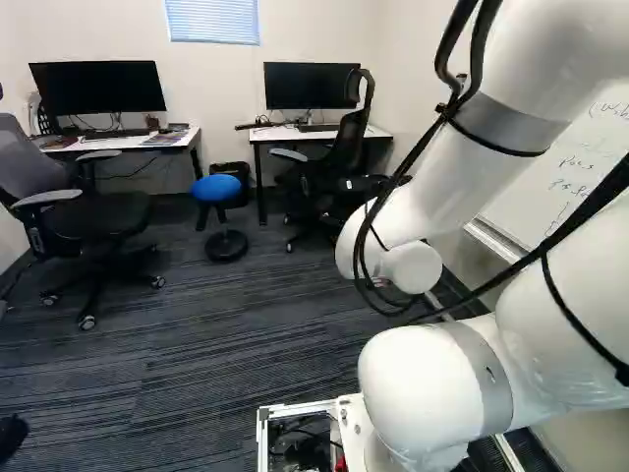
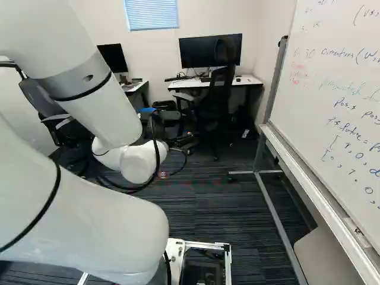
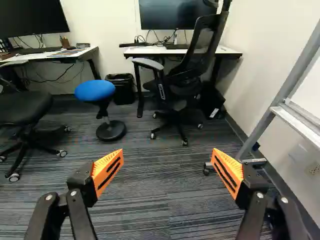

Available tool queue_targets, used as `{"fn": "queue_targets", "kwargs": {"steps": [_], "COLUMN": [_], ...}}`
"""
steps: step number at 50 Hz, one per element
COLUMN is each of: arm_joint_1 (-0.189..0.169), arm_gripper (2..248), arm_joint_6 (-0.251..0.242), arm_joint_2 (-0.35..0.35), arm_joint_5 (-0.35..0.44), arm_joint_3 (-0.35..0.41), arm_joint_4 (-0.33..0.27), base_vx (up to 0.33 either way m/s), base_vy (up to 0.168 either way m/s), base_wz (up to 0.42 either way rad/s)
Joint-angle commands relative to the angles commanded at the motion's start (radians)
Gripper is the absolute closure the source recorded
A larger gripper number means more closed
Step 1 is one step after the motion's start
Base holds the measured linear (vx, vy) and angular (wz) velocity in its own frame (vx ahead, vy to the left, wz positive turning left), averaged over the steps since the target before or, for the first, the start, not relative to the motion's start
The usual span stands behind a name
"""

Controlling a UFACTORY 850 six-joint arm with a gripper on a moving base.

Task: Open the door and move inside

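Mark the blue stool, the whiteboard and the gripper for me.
Blue stool (image 3: 95, 90): wrist view, on its round seat.
Whiteboard (image 2: 338, 77): right base view, on its writing surface.
Gripper (image 3: 167, 169): wrist view, midway between its open fingertips.

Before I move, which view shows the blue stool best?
The wrist view: the blue stool looks largest there, with seat, post and round base visible. The left base view shows it whole but smaller; the right base view, only a sliver of seat.

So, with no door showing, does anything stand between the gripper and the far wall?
Yes: ahead of the open gripper, a black office chair stands at a white-topped desk bearing a monitor, all before the far wall.
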State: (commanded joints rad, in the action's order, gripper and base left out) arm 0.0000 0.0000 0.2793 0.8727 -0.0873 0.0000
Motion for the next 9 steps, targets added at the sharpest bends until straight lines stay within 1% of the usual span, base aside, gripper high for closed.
{"fn": "queue_targets", "kwargs": {"steps": [9], "arm_joint_1": [0.0], "arm_gripper": [3], "arm_joint_6": [0.0], "arm_joint_2": [0.0], "arm_joint_5": [0.0], "arm_joint_3": [0.0], "arm_joint_4": [0.0], "base_vx": [0.0], "base_vy": [0.0], "base_wz": [0.0]}}
